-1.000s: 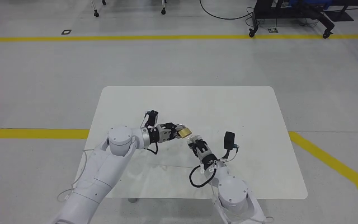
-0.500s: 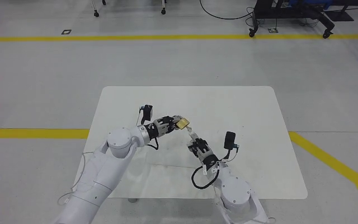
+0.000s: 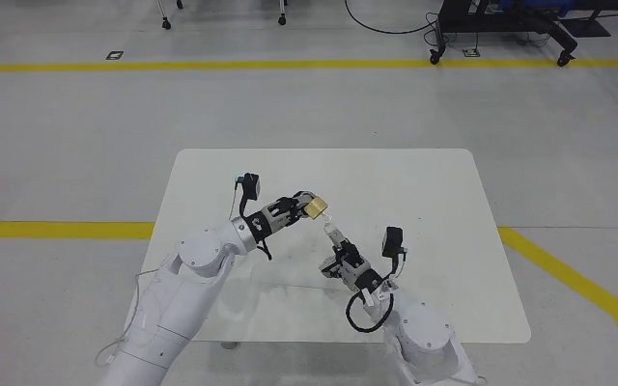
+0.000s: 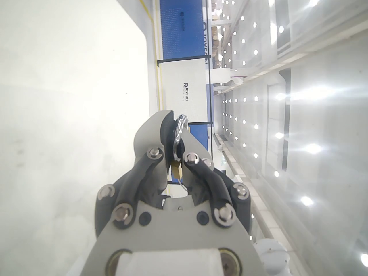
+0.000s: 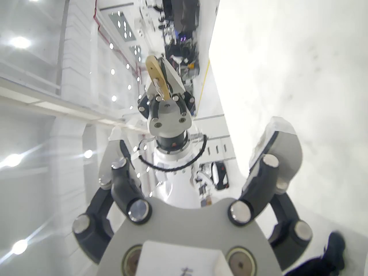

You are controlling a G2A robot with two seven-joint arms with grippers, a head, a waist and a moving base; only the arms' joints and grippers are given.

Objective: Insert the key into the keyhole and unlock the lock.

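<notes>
The lock (image 3: 315,206), a brass padlock, is held in the air above the white table (image 3: 435,193), left of the table's middle in the top view. The left gripper (image 3: 303,206) reaches in from the left and pinches it, its two fingers pressed on the padlock's thin shackle. In the left wrist view the silver shackle (image 4: 180,129) stands up between the dark finger pads (image 4: 166,127), with a sliver of the brass body below it. Just to the right of the lock and nearer the robot, the right gripper (image 3: 330,233) points up at it but stays apart from it. Its fingers are spread wide and hold nothing. From the right wrist view the lock's brass end faces the camera, and a small pale piece (image 5: 158,84) juts from it; whether that is the key cannot be told.
</notes>
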